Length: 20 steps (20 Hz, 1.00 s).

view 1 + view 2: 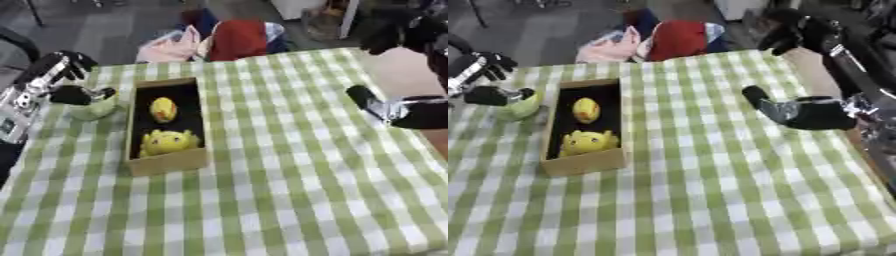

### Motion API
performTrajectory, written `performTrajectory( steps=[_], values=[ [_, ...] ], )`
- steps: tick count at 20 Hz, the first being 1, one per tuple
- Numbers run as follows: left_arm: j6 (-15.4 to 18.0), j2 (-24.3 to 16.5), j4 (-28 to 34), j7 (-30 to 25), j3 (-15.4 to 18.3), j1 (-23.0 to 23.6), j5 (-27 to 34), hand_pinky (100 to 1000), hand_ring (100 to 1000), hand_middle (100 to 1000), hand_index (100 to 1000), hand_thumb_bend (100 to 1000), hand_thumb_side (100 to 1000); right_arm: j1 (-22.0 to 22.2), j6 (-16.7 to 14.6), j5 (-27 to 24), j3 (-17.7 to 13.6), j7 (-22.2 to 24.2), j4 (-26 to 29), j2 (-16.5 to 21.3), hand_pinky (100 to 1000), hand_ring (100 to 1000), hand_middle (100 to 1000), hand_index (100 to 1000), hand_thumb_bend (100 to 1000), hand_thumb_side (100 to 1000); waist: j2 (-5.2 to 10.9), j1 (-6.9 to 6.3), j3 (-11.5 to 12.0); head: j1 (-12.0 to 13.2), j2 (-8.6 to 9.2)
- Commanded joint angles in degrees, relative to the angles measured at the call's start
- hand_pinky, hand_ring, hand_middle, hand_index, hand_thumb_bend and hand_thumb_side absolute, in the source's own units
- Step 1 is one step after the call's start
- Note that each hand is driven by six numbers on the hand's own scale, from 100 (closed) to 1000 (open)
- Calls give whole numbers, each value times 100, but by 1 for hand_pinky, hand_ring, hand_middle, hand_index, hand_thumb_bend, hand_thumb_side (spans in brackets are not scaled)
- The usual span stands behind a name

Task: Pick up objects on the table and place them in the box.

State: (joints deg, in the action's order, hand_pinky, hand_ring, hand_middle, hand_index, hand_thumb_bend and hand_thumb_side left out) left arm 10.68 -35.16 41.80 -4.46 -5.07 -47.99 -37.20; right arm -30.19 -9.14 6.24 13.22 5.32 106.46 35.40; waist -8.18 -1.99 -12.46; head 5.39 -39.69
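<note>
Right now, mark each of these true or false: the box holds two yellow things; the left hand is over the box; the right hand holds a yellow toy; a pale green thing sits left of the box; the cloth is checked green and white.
1. The box holds two yellow things, one oval and one larger: true.
2. The left hand is over the box: false; it is left of the box, at the pale green thing.
3. The right hand holds a yellow toy: false; no yellow toy is in it.
4. A pale green thing sits left of the box: true.
5. The cloth is checked green and white: true.
</note>
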Motion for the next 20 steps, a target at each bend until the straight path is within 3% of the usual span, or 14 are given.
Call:
performTrajectory(
  steps=[1,7,8,11,15,20],
  values=[
    [-80,-108,-261,237,20,-170,-306,678,654,666,791,583,351,-4,134,-336,-193,53,205,223,674,743,620,941,345,232,62,0,-23,35,60],
    [-264,-65,-608,544,103,-203,-924,675,652,665,788,529,228,72,230,-723,-320,161,216,253,673,743,618,941,333,239,49,-10,-53,64,54],
    [-288,-55,-637,575,118,-198,-1033,672,648,661,787,506,168,77,236,-739,-328,167,214,250,673,743,618,942,331,238,48,-11,-50,84,58],
    [-361,-16,-698,678,188,-182,-1373,660,629,647,776,470,132,89,243,-759,-329,186,212,240,673,743,618,942,323,245,49,-8,-38,158,71],
    [-464,14,-715,925,273,-163,-1795,587,555,554,697,413,100,114,246,-742,-330,191,184,220,673,743,617,942,308,253,53,-4,-20,261,87],
    [-680,34,-446,1408,550,-148,-2309,437,443,401,499,335,100,149,236,-725,-337,179,166,208,673,743,617,942,298,258,68,29,7,247,71]
  ],
)
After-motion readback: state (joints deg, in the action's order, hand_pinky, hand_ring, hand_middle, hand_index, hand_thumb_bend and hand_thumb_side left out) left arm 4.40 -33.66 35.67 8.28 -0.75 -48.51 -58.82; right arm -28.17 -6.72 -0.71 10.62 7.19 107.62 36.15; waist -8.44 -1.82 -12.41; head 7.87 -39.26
